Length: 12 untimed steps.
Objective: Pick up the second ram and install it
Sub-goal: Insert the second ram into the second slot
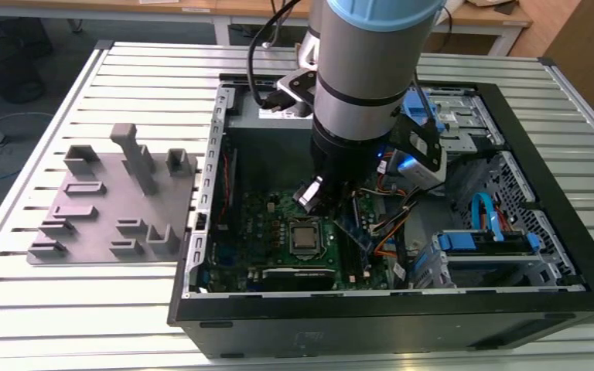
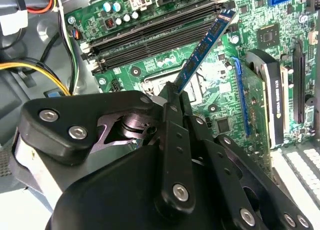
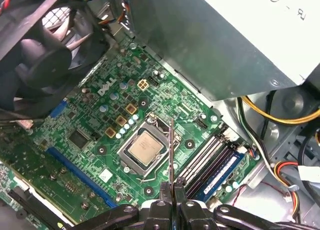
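My gripper (image 2: pixel 175 98) is shut on the second ram (image 2: pixel 205 45), a thin dark stick with a blue-tinted face that juts out from between the fingers. In the first wrist view the second ram (image 3: pixel 171 147) shows edge-on, standing out from the gripper (image 3: pixel 172 189) above the motherboard, between the processor chip (image 3: pixel 145 149) and the memory slots (image 3: pixel 207 157). Those memory slots (image 2: pixel 150 33) lie to the right of the stick, apart from it. One slot holds a stick with a blue label (image 3: pixel 223 171). In the exterior view the gripper (image 1: pixel 315 199) hangs inside the open computer case (image 1: pixel 544 305).
The grey plastic tray (image 1: pixel 111 205) with upright posts sits on the slatted table at the exterior view's left. Inside the case are the power supply box (image 3: pixel 225 35), yellow and orange cables (image 3: pixel 280 117), a fan (image 3: pixel 45 50) and blue drive cages (image 1: pixel 483 239).
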Each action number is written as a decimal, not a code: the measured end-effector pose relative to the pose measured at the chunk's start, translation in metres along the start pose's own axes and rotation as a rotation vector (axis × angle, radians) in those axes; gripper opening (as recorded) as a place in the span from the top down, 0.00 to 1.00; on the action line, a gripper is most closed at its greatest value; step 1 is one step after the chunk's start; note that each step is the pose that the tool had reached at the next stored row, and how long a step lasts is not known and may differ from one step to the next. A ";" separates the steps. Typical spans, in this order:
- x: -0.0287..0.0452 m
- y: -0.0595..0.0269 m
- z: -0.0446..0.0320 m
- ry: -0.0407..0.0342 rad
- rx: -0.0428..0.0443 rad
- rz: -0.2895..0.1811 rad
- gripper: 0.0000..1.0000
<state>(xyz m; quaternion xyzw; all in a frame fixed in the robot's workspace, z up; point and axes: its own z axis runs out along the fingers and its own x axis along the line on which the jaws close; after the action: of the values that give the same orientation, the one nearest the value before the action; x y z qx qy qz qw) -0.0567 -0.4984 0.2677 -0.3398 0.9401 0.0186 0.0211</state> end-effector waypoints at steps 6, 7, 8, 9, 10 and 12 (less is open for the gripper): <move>0.0000 0.0000 0.0001 -0.0011 0.0029 0.055 0.86; 0.0000 0.0000 0.0001 -0.0012 0.0035 0.064 0.86; 0.0000 0.0000 0.0001 -0.0013 0.0041 0.073 0.86; 0.0000 0.0000 0.0001 -0.0014 0.0046 0.082 0.86; 0.0000 0.0000 0.0001 -0.0015 0.0052 0.091 0.86; 0.0000 0.0000 0.0001 -0.0019 0.0062 0.110 0.86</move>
<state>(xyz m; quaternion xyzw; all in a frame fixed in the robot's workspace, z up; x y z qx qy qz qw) -0.0567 -0.4984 0.2675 -0.2877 0.9573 0.0172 0.0221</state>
